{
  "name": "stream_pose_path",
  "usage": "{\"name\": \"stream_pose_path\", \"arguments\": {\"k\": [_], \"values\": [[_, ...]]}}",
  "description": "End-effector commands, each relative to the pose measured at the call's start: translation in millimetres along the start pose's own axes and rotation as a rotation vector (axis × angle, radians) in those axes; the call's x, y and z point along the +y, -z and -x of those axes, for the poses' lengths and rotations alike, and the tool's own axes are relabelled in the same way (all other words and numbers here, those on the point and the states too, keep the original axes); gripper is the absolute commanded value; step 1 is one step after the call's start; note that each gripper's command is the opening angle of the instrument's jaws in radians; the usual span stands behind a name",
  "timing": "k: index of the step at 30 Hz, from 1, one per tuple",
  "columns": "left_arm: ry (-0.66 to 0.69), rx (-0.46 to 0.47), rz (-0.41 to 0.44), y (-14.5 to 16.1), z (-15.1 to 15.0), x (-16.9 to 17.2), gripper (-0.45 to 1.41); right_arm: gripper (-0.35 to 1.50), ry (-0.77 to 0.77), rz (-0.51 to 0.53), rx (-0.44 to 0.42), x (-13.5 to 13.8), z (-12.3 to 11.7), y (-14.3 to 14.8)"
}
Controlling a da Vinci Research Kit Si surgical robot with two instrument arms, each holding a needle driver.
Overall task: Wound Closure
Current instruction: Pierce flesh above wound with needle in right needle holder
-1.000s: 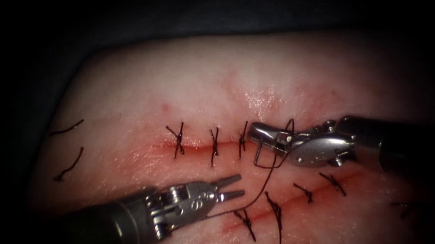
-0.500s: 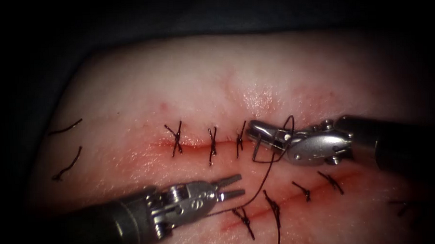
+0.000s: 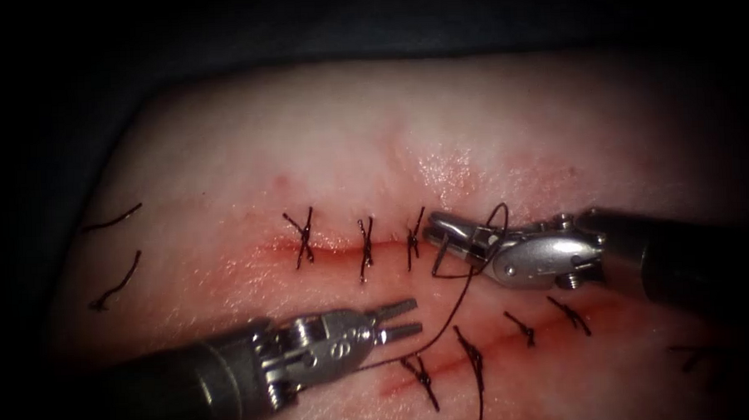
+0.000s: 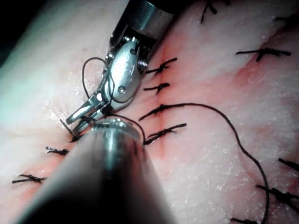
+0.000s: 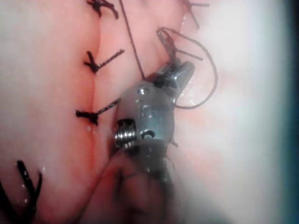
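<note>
The tissue (image 3: 372, 152) has an upper cut (image 3: 334, 253) crossed by three dark stitches. At that cut's right end my right tool (image 3: 438, 229) is a little open at the curved needle (image 3: 442, 257), near one end. The needle hangs below the jaws against the tissue; I cannot tell whether its tip is in it. Dark thread (image 3: 445, 324) loops over the right tool's wrist (image 3: 501, 214) and trails down past my left tool (image 3: 402, 320). The left tool lies below the cut, jaws a little open and holding nothing. The left wrist view shows the right tool (image 4: 77, 115) and the thread (image 4: 224, 119).
A second cut (image 3: 479, 347) with several stitches runs below and right of the first, with red fluid along both. Two loose cut ends of thread (image 3: 113, 219) lie on the tissue's far left. Dark cloth surrounds the tissue.
My right tool has hardly moved, and nor have the needle and the thread loop. The left tool has stayed still.
</note>
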Motion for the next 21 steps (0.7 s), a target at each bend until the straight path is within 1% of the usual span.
{"name": "stream_pose_path", "arguments": {"k": [1, 2, 4, 6, 7, 8, 10, 12, 13, 16, 21], "values": [[-0.001, 0.003, -0.001, -0.7, -0.5, -0.3, -0.2, -0.35, -0.003, -0.012, -0.01, -0.2, 0.1, -0.9], [-0.001, 0.003, 0.0, -0.7, -0.5, -0.4, -0.2, -0.35, -0.006, -0.032, -0.025, -0.6, 0.2, -1.0], [-0.001, 0.003, -0.001, -0.7, -0.5, -0.4, -0.2, -0.35, -0.003, -0.034, -0.026, -0.8, 0.3, -1.1], [0.0, 0.003, -0.001, -0.7, -0.5, -0.4, -0.2, -0.35, -0.005, -0.03, -0.019, -0.8, 0.3, -1.1], [0.0, 0.002, -0.001, -0.7, -0.6, -0.4, -0.2, -0.35, -0.011, -0.012, -0.007, -0.6, 0.3, -1.0], [0.001, 0.002, -0.001, -0.7, -0.6, -0.5, -0.21, -0.35, -0.018, -0.006, -0.006, -0.1, 0.1, -0.9], [0.003, 0.008, -0.005, -0.8, -0.9, -1.0, -0.32, -0.35, -0.056, 0.019, 0.019, 1.0, -0.5, -0.6], [0.002, 0.015, -0.011, -1.2, -1.2, -1.7, -0.35, -0.35, -0.088, 0.049, 0.049, 2.7, -1.5, -0.1], [-0.001, 0.018, -0.015, -1.8, -1.3, -2.4, -0.37, -0.35, -0.121, 0.085, 0.081, 4.4, -2.6, 0.6], [0.008, 0.014, -0.018, -3.4, -1.1, -3.4, -0.38, -0.35, -0.148, 0.108, 0.128, 6.3, -4.0, 1.1], [0.009, 0.012, -0.025, -6.3, 0.2, -4.4, -0.38, -0.35, -0.188, 0.109, 0.179, 8.8, -5.0, 1.2]]}}
